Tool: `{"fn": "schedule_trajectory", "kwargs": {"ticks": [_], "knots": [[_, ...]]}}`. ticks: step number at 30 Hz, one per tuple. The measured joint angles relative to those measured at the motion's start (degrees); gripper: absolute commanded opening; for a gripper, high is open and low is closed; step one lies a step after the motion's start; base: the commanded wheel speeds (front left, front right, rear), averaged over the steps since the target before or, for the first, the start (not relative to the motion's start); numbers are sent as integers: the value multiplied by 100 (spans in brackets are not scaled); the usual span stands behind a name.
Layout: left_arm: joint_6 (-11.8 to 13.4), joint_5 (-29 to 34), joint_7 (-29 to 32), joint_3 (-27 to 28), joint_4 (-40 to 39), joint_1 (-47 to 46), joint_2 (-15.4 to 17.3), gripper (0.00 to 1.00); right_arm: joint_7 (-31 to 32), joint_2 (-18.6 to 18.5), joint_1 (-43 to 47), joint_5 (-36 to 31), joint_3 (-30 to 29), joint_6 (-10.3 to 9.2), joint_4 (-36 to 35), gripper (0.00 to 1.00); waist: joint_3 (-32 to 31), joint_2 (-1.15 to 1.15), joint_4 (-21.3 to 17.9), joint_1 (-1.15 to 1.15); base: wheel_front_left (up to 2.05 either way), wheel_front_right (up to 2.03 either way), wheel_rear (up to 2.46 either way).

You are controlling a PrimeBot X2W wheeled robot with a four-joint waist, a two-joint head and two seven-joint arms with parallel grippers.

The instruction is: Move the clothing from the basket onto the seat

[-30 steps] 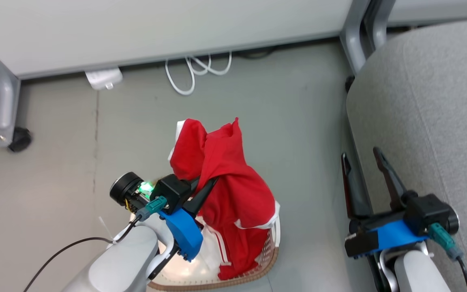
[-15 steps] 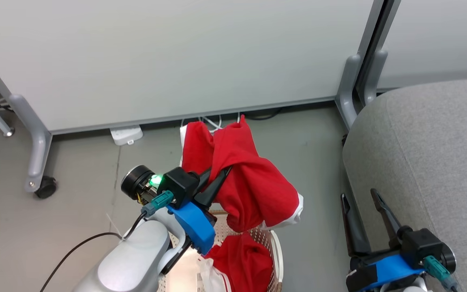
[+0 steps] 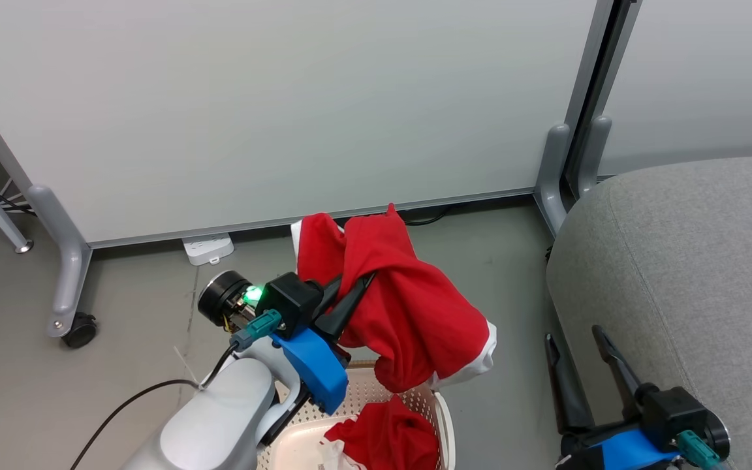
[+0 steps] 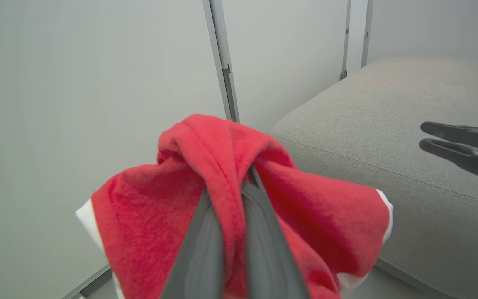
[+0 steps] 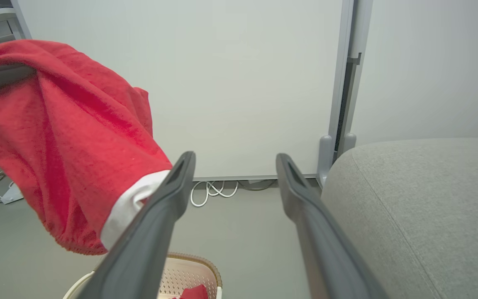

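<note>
Starting at the left: a grey panel leg (image 3: 72, 274) on a caster (image 3: 79, 329) stands on the floor (image 3: 121, 378), and a white power strip (image 3: 207, 248) lies at the foot of the panel (image 3: 284, 98).

Next over, the left gripper (image 3: 355, 281) is clamped tight on the clothing (image 3: 415, 307), a red piece with white trim. In the left wrist view a fold of it is pinched between the two fingers and the fabric drapes over both of them. It hangs bunched up in the air above the basket (image 3: 444, 418), with its white-edged hem dangling over the far rim. As far as I can tell it isn't touching.

The basket sits on the floor at the bottom of the head view, partly hidden behind the left arm, and a second red piece (image 3: 389, 440) lies crumpled inside it.

Further right, the right gripper (image 3: 573, 334) has its fingers spread wide and is empty. It hovers high up, just beside the edge of the seat (image 3: 689, 261). The seat takes up the right side, plain grey fabric, well apart from the held clothing.
</note>
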Motion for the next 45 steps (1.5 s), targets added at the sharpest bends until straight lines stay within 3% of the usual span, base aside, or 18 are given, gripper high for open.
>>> {"fn": "schedule_trajectory", "kwargs": {"ticks": [8, 20, 29, 40, 41, 42, 45], "knots": [[-11, 10, 0, 0, 16, 51, -23, 0, 0, -2, -166, -180, 417, 0, 15, 100, 9, 0, 37, 0, 0, 0, 0], [-13, 69, 0, 38, 26, 50, -109, 0, -1, -230, -1295, -194, 1816, 0, 383, 100, 183, 0, 118, 1, 0, 0, 0], [-29, 163, 0, 57, -11, -10, -208, 0, 0, -204, -2130, -280, 2382, 0, 1544, 100, 374, 0, 230, 1, 0, 0, 0], [-64, 274, 0, 98, -101, -151, -263, 0, -1, -66, -2827, -408, 2506, 0, 2876, 100, 643, 0, 303, 1, 0, 0, 0], [-64, 279, 0, 102, -104, -151, -266, 0, -1, -56, -2881, -409, 2520, 0, 2971, 87, 656, 0, 302, 1, 0, 0, 0], [-65, 280, 0, 107, -105, -151, -271, 0, 0, -46, -2930, -399, 2535, 0, 3087, 0, 666, 0, 302, 1, 0, 0, 0], [-73, 309, 0, 116, -103, -151, -276, 0, 0, -31, -3030, -331, 2569, 0, 3255, 0, 679, 0, 300, 1, 0, 0, 0]]}}
